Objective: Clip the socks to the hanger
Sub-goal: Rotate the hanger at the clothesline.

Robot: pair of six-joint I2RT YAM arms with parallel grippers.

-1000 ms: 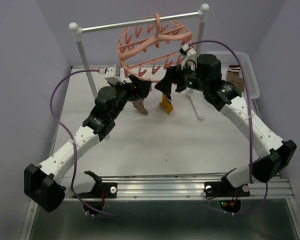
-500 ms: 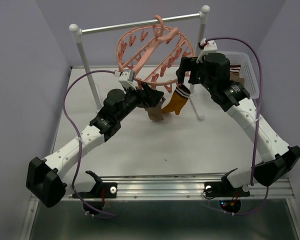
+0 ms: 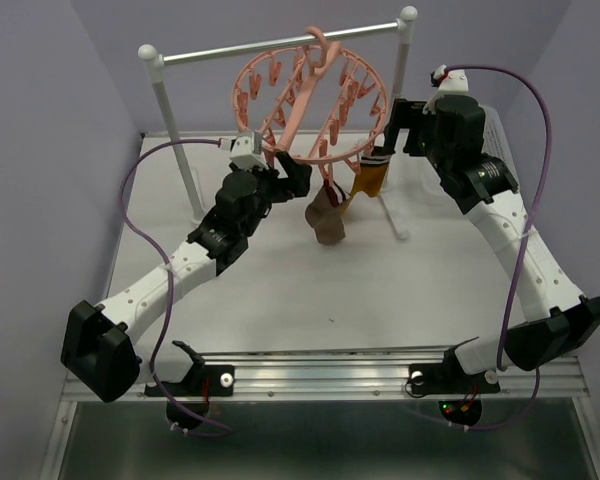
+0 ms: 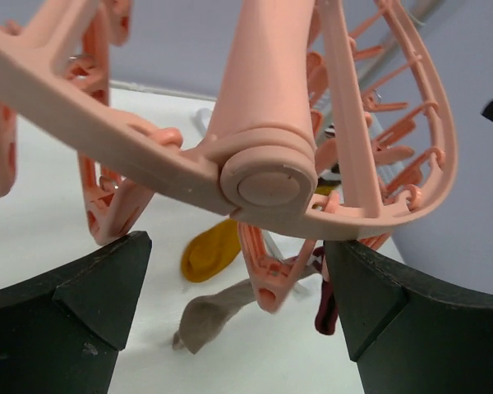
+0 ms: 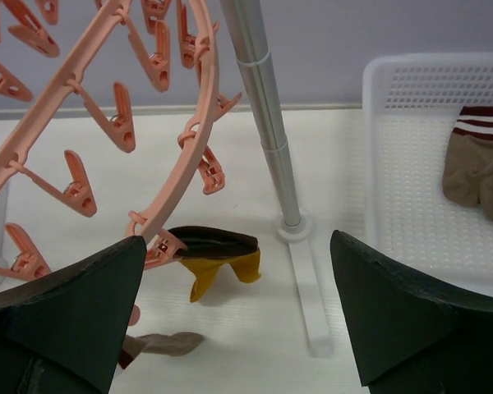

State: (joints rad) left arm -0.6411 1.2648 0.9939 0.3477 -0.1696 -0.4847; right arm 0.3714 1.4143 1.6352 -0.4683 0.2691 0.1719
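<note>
The salmon-pink hanger point(image 3: 310, 95) hangs by its hook from the metal rail, tilted steeply. A brown sock point(image 3: 327, 222) hangs from one of its low clips, and a mustard-orange sock with a dark cuff point(image 3: 370, 178) hangs from a clip beside it. My left gripper point(image 3: 298, 178) is open and empty just left of the brown sock, with the hanger's hub point(image 4: 267, 182) between its fingers. The left wrist view shows the brown sock point(image 4: 209, 310) under a clip point(image 4: 267, 275). My right gripper point(image 3: 398, 125) is open and empty, right of the ring. The right wrist view shows the mustard sock point(image 5: 222, 267) clipped.
The rail stand's white posts point(image 3: 175, 150) and right post point(image 5: 263, 107) stand behind and beside the hanger, with a white foot bar point(image 5: 308, 300) on the table. A white basket point(image 5: 411, 205) at the right holds another striped brown sock point(image 5: 476, 168).
Both grippers have stayed open; the right arm moved to the right. The socks now hang from the clips, and the hanger has swung more upright.
</note>
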